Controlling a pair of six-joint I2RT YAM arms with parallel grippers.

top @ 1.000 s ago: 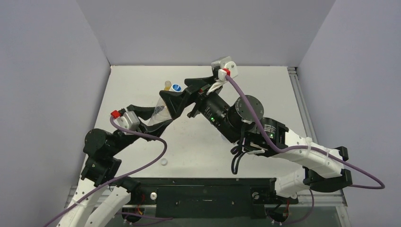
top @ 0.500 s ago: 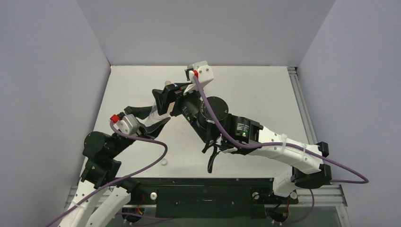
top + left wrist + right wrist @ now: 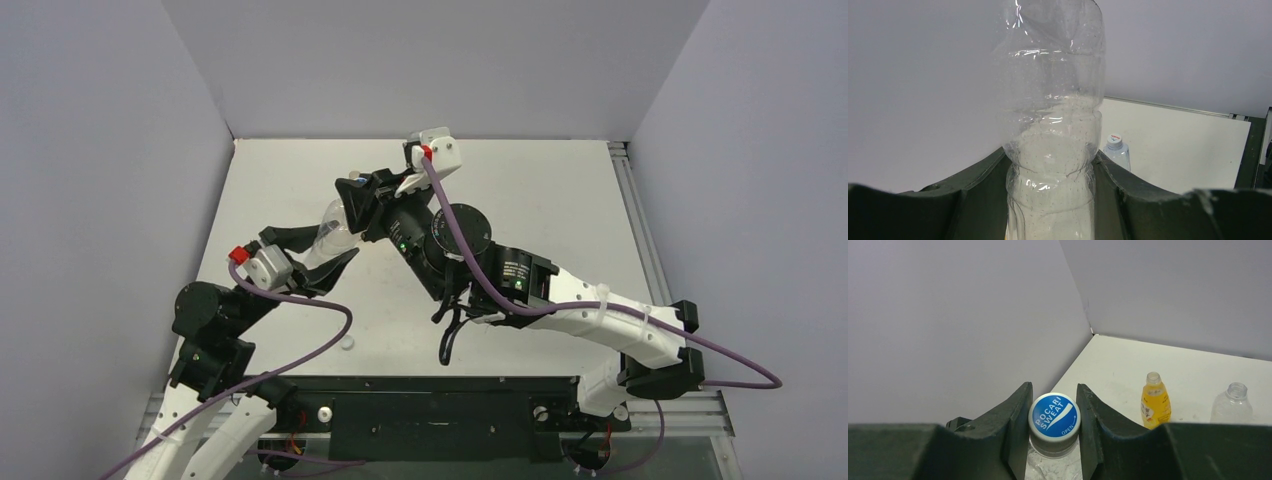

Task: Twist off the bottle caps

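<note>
Bottle in hand: clear bottle [image 3: 1050,90], held between both grippers over the table's [image 3: 560,200] left half, cap still on.
Left gripper [image 3: 1050,152]: jaws clamped round that bottle's lower body.
Right gripper [image 3: 1054,401]: jaws closed on the blue-topped cap [image 3: 1054,417], touching it on both sides; the twist looks ready to start.
Done: yellow-orange bottle [image 3: 1154,407] and second clear bottle [image 3: 1230,402], side by side toward the table's far edge, both necks open.
Left: the gripped cap, plus a short capped bottle [image 3: 1116,152] standing on the table beyond.
Judgement: roughly half finished.
</note>
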